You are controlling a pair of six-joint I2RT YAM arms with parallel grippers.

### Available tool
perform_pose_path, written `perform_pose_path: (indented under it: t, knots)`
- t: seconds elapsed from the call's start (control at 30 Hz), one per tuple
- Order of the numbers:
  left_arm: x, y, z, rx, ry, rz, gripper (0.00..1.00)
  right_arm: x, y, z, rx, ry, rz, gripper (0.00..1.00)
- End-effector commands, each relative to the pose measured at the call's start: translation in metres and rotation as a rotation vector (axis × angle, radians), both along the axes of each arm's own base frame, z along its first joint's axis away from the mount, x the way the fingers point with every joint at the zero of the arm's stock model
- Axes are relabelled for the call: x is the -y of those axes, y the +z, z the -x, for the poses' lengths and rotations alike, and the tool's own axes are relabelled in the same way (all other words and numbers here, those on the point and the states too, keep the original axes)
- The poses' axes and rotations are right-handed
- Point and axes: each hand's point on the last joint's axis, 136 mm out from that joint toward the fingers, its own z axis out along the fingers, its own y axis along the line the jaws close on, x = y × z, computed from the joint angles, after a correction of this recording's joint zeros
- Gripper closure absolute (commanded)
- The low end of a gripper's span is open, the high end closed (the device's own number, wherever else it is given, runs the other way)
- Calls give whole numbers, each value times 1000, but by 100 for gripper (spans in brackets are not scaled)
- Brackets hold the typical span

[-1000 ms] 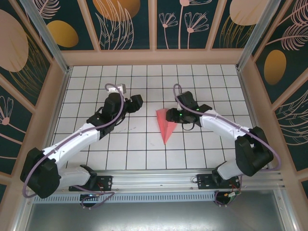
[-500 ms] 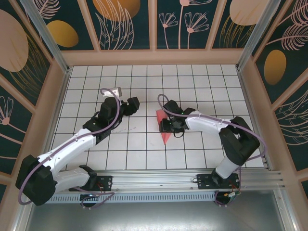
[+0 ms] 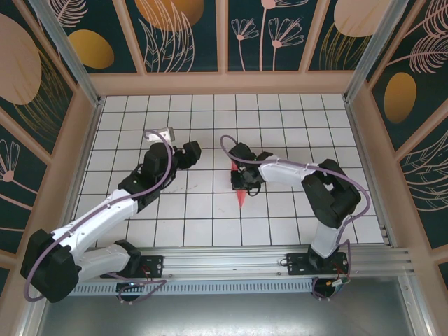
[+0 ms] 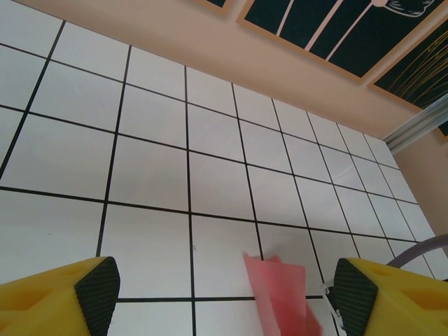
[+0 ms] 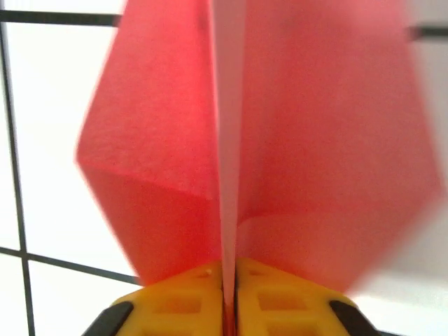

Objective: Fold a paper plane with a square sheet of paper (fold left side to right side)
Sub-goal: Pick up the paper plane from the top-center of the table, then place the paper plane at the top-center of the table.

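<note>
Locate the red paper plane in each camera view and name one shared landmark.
Top external: paper plane mid-picture, pinched in the right gripper.
Left wrist: paper plane at bottom edge, right of centre.
Right wrist: paper plane at centre, above the right gripper.
Shared landmark: the table with black grid lines.

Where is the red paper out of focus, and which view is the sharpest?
Right wrist view: the red paper is very near the lens and soft, its right edge smeared; the right hand shut on it looks slightly crisper. Left wrist view: grid lines sharp, the paper's corner a little soft. Top external view: sharpest, evenly lit, faint shadows.
</note>
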Motion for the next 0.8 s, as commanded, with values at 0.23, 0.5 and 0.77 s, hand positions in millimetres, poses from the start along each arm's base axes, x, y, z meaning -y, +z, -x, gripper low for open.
perform_pose_path:
  t: [0.23, 0.5, 0.77]
  knots:
    - [-14, 16, 7, 54, 11, -63, 13, 34, 54, -100, 119, -15, 129, 100]
    - [-12, 11, 9, 38, -10, -72, 11, 53, 37, -167, 95, -40, 188, 100]
    - [-10, 8, 8, 25, -18, -76, 11, 49, 15, -185, 53, -9, 198, 98]
